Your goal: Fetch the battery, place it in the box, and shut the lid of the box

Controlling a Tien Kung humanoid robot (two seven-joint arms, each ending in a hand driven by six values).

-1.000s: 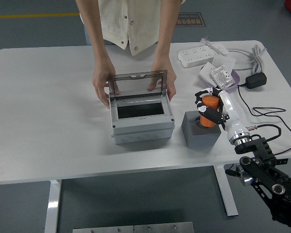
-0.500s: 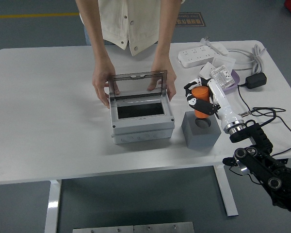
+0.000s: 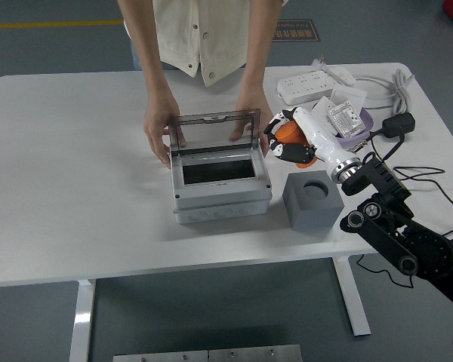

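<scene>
The orange battery is in my right robot hand, my fingers curled around it so that only part of its orange body shows between them. I hold it in the air above the worktop, just to the right of the box and close beside the person's hand at the box's right rear corner. The grey foam block with its round socket stands on the worktop below and a little to the right of my hand, and the socket is empty. The box is a grey enclosure sitting near the middle of the worktop with its dark interior exposed; its tinted clear lid stands upright along the far edge. The person at the far side of the worktop has one hand at the left rear of the box and the other at the right rear, both touching the raised lid or the box just below it. My right forearm runs back from my hand toward the lower right, over the worktop's edge. Further off at the far right lie a white power strip, a purple tray with white packets, and a black adapter with its cable.
</scene>
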